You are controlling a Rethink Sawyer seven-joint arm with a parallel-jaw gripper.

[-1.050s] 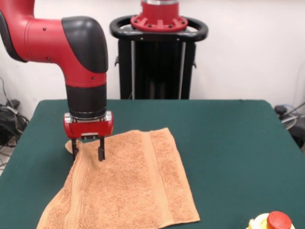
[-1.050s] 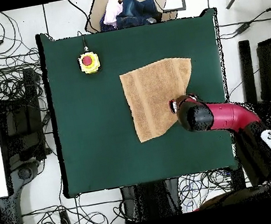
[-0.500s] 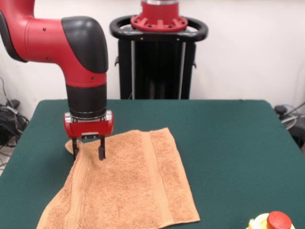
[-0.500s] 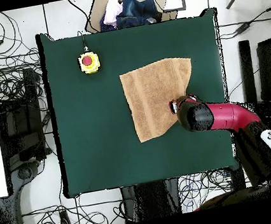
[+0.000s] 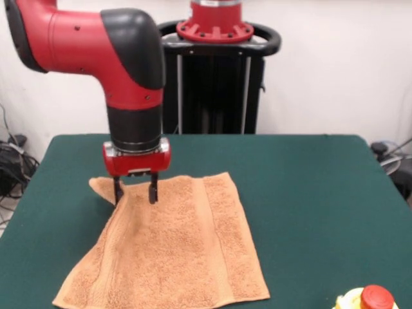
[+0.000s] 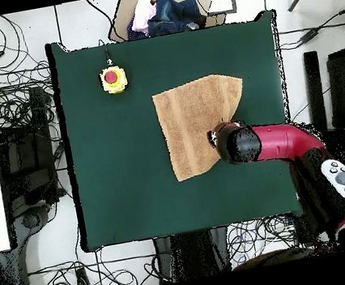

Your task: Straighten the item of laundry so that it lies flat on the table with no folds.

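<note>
Since the earlier frame the gripper (image 5: pixel 135 192) has slid rightward in the front view, its fingers spread apart over the orange-tan towel (image 5: pixel 174 248), which lies left of centre on the green table (image 5: pixel 309 193). One towel corner pokes out left of the fingers.

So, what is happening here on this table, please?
A red robot arm is working on an orange-tan towel that lies on the green table. Its end effector is down at the towel's far corner, with its two fingers spread. Most of the towel lies spread out, but that corner looks folded and uneven. A yellow device with a red button sits apart from the towel.
</note>
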